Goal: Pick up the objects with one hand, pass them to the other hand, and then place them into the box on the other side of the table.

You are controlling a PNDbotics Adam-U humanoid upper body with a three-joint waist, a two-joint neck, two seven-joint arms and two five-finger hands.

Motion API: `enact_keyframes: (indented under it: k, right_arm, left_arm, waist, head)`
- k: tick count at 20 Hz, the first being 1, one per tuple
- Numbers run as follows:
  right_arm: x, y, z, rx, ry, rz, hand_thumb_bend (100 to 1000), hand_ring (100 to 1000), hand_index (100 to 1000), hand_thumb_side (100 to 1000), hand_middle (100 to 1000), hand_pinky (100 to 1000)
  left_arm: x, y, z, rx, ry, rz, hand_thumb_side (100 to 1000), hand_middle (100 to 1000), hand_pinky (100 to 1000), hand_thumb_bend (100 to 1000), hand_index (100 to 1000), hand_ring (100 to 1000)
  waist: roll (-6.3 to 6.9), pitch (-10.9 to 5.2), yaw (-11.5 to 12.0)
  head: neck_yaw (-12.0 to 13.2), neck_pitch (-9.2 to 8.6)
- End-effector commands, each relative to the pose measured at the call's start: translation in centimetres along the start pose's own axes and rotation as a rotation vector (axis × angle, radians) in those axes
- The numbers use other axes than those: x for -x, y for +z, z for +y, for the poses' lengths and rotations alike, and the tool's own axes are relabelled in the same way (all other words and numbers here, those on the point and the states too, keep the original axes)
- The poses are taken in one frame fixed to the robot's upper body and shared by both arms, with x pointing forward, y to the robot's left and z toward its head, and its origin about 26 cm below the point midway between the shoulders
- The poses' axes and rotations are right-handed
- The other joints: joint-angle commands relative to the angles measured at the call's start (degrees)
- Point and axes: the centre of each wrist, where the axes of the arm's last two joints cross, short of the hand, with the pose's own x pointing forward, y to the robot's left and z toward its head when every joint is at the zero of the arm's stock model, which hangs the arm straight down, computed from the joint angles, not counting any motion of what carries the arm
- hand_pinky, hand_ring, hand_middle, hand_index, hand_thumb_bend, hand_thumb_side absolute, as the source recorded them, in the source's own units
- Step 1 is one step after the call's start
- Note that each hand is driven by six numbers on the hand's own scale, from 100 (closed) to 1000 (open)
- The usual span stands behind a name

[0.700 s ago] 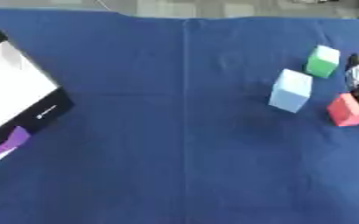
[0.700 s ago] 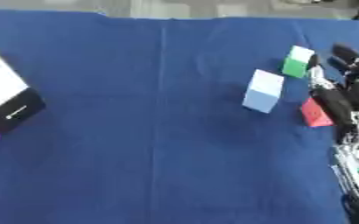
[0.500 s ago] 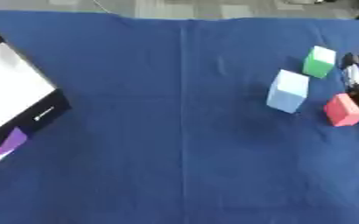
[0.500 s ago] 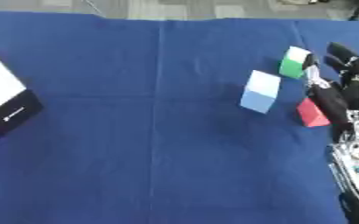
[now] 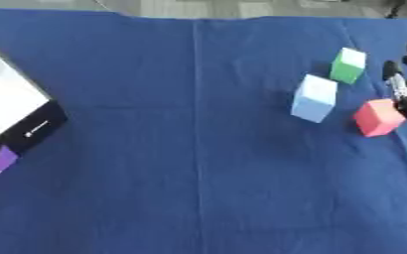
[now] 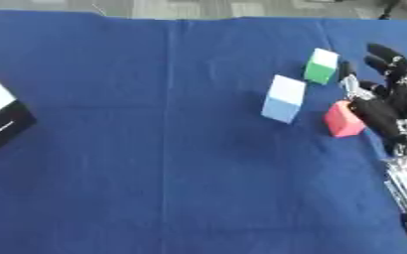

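Three blocks lie on the blue cloth at the right: a green block (image 6: 321, 66) farthest back, a light blue block (image 6: 283, 98) left of it, and a red block (image 6: 343, 119) nearest the edge. My right hand (image 6: 382, 106) reaches in from the right side with its fingers spread and straight, well above the red block and not touching it. Nothing is held in it. The box (image 5: 5, 116), white inside with a black rim and a purple flap, sits at the left edge. My left hand shows in neither view.
The blue cloth (image 5: 189, 163) covers the whole table, with a fold line running down its middle. A grey floor strip shows along the far edge.
The whole picture has shifted slightly, so the camera moved. My right hand has come a little closer to the red block; the blocks stay where they were.
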Motion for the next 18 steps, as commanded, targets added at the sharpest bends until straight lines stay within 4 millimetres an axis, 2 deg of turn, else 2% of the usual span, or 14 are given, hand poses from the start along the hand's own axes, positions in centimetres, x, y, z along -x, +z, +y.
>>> enact_keyframes:
  k: [1, 8, 9, 10, 18]
  right_arm:
    - [-1.1, -0.5, -1.1, -0.099, 0.115, -0.03, 327, 940, 850, 335, 896, 716]
    - [-2.0, -1.2, -2.7, -0.313, 0.317, 0.006, 387, 935, 858, 353, 893, 755]
    - [-2.3, -1.4, -2.9, -0.34, 0.344, 0.007, 361, 934, 859, 370, 892, 760]
    - [-2.5, -1.6, -3.0, -0.363, 0.365, 0.009, 397, 933, 859, 354, 890, 762]
    - [-5.7, -4.5, -3.8, -0.407, 0.426, -0.031, 399, 928, 861, 352, 887, 767]
  left_arm:
    - [-1.1, -0.4, 0.9, -0.006, -0.035, -0.035, 767, 720, 920, 197, 791, 725]
    - [-1.2, -0.4, 1.0, -0.006, -0.041, -0.038, 767, 720, 920, 196, 790, 725]
    - [-1.2, -0.4, 1.0, -0.005, -0.041, -0.039, 759, 720, 920, 195, 790, 725]
    - [-1.2, -0.4, 1.0, -0.004, -0.041, -0.039, 767, 720, 920, 196, 790, 725]
    - [-1.3, -0.5, 0.7, 0.001, -0.036, -0.04, 768, 720, 920, 196, 790, 725]
  waist:
    - [-0.09, -1.27, -0.16]
    - [-0.37, -1.15, -0.29]
    - [-0.4, -1.11, -0.27]
    - [-0.43, -1.06, -0.23]
    - [-0.57, -0.74, 0.3]
  head:
    - [-0.12, 0.2]
    - [0.04, 0.0]
    - [0.07, 0.01]
    - [0.09, 0.03]
    - [-0.21, 0.0]
